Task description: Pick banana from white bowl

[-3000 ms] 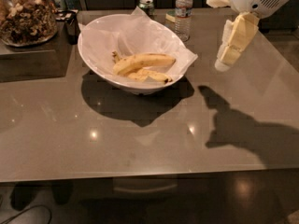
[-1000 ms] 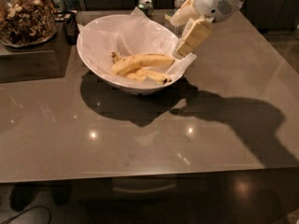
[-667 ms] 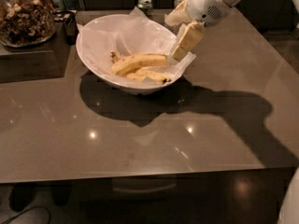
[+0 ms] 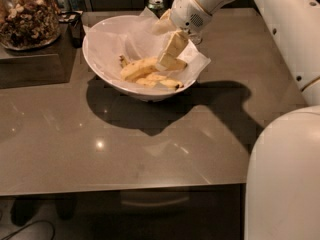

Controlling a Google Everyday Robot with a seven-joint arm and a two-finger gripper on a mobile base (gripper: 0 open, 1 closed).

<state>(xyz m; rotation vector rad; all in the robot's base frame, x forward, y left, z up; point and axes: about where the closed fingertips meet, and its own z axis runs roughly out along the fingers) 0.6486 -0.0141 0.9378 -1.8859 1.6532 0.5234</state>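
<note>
The white bowl (image 4: 98,66) with a crinkled paper liner stands at the back middle of the brown table. The plump yellow banana (image 4: 136,68) lies in it, its dark stem end pointing left. A thinner banana (image 4: 161,80) with a blackened tip lies just in front of it. My gripper (image 4: 171,54) reaches down into the bowl from the upper right. It is open, just above the right end of the plump banana, and holds nothing.
A glass jar of nuts (image 4: 26,15) stands on a raised dark block (image 4: 30,66) at the far left. A small dark object (image 4: 75,25) and a can (image 4: 156,4) stand behind the bowl. My white arm and body (image 4: 285,174) fill the right side.
My gripper has moved left and down from beside the bowl's right rim into the bowl, over the bananas. The bananas and bowl have not moved.
</note>
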